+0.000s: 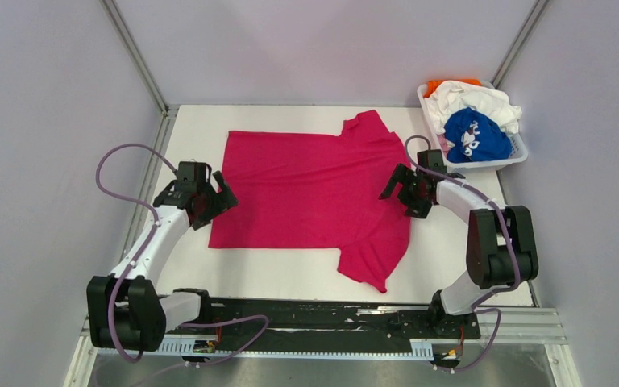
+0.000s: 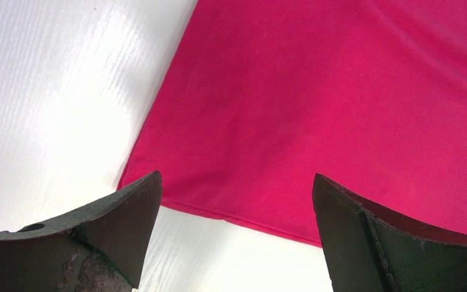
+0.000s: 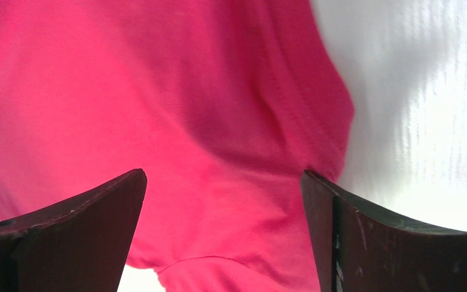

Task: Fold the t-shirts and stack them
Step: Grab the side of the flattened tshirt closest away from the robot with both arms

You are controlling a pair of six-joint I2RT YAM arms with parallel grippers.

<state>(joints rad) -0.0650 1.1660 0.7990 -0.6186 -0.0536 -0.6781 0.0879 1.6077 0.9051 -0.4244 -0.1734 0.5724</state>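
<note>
Magenta t-shirt (image 1: 306, 189): spread flat mid-table (image 1: 451, 270), hem to the left, sleeves to the right.
Blue t-shirt (image 1: 475, 135), white t-shirt (image 1: 483, 101) and orange t-shirt (image 1: 439, 85): heaped in the white basket (image 1: 518, 155) at the far right.
Left gripper (image 1: 219, 203): jaws wide apart, empty, over the near hem corner.
Right gripper (image 1: 397, 200): jaws wide apart, empty, over the magenta shirt's right edge.

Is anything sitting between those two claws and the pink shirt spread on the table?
Nothing visible does. The left gripper is open over a hem corner of the pink shirt, and the right gripper is open over the opposite edge. The basket of other shirts sits off at the far right corner.
</note>
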